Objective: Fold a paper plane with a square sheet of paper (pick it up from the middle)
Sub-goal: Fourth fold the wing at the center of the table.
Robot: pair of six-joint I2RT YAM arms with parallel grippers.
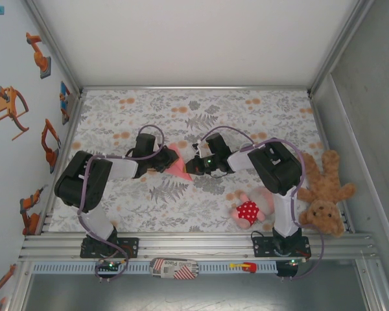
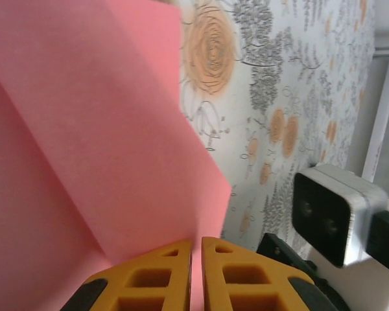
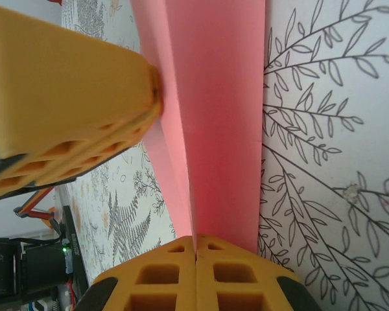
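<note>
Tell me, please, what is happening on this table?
The right arm holds a folded pink paper at the middle of the table. The left gripper is slightly open and the right gripper is shut on it. A plush doll and a teddy bear lie near the right arm's base, untouched.

You had a floral tablecloth (image 1: 181, 110) under the left gripper (image 1: 172, 160), a white wall (image 1: 194, 39) beyond it, and a pale blue wall (image 1: 6, 65) with orange stickers (image 1: 11, 107) to its left.
</note>
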